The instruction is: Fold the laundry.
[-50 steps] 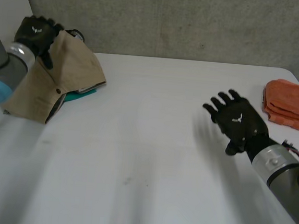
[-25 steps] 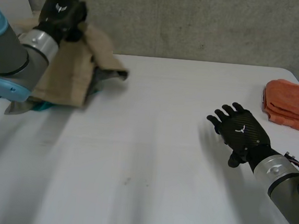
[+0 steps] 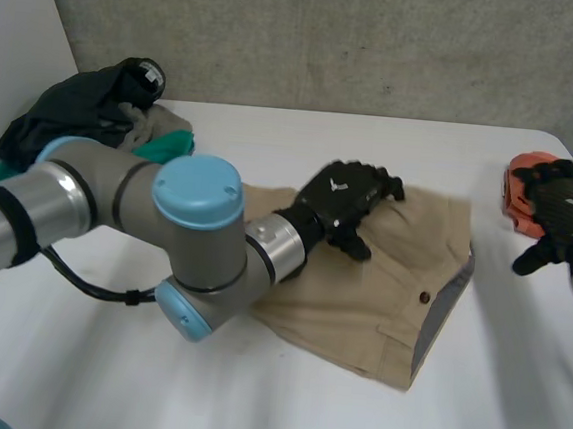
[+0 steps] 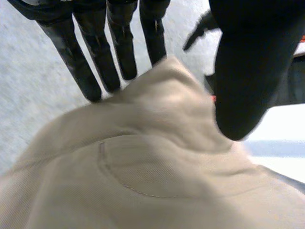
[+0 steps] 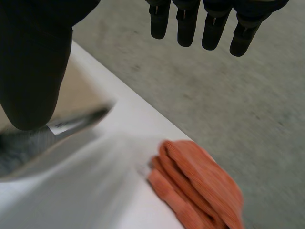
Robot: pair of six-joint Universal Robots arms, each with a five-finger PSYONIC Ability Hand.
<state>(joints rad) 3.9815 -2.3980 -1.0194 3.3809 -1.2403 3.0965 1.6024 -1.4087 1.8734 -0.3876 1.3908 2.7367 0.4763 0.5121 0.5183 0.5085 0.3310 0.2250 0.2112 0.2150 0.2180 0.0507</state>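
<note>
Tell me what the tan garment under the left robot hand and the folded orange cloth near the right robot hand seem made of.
Tan garment: likely a woven cotton twill with a matte finish. A fine weave, a stitched pocket seam and a button show, and it creases crisply. Orange cloth: probably terry or a ribbed knit, soft and matte. Its folded layers look thick and ridged, though the exact fibre is unclear.

No legible words or numbers, small white emblem on back of left hand [image 3: 343,201], same on right hand [image 3: 568,213]

Left arm bent across, left hand [image 3: 340,197] open over shorts [image 3: 370,292], right hand [image 3: 571,205] fingers straight.
</note>
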